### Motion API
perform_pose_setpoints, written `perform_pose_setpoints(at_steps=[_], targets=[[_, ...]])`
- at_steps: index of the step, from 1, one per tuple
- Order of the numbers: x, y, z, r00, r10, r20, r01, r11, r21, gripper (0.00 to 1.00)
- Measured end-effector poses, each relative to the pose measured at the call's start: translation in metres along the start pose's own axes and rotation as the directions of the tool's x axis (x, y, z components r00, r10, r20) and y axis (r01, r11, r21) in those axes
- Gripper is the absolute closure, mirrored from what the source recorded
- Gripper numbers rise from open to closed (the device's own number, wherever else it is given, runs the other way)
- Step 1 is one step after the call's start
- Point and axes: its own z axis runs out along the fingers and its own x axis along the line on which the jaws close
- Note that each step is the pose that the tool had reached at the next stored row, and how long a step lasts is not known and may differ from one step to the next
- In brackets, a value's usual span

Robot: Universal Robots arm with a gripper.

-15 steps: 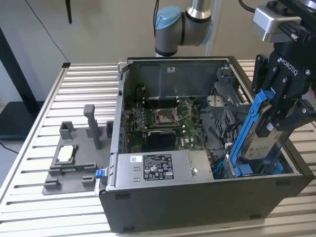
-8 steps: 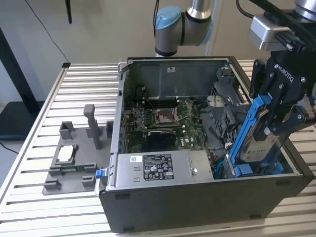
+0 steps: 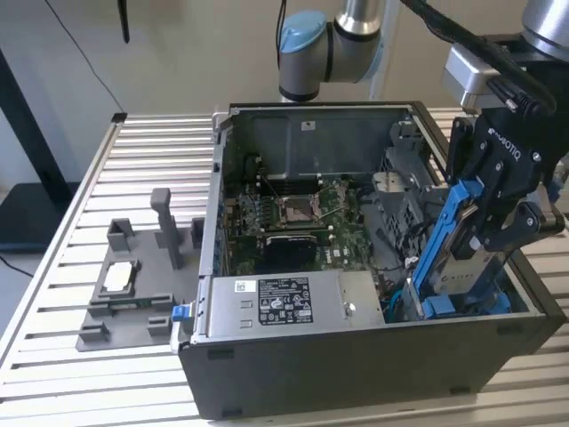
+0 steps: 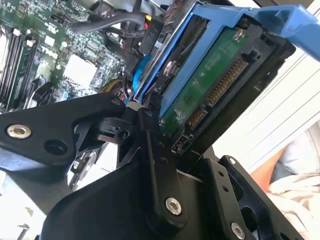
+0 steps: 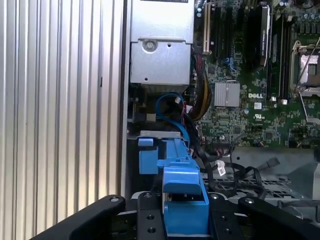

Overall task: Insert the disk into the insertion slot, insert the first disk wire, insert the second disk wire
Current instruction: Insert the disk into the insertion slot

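Blue-framed disk (image 3: 444,251) stands tilted, pinched between the black gripper's (image 3: 482,236) fingers. Lower end sits down inside the dark PC case (image 3: 356,356), in the near corner on the exterior view's right, beside the motherboard (image 3: 298,218).

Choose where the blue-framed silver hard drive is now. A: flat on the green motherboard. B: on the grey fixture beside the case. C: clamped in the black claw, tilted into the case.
C: in the exterior view the black claw grips the blue-framed silver hard drive, tilted into the dark case.
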Motion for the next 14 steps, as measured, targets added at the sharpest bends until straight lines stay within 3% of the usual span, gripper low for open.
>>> perform_pose_setpoints(at_steps=[4,11,14], targets=[[0.0001,-0.0003,0.0059,1.0000,0.000,0.0014,0.000,1.0000,0.0001,0.67],[0.0001,-0.0003,0.0063,1.0000,0.000,0.0016,0.000,1.0000,-0.0002,0.67],[0.0001,-0.0003,0.0062,1.0000,0.000,0.0014,0.000,1.0000,0.0001,0.60]])
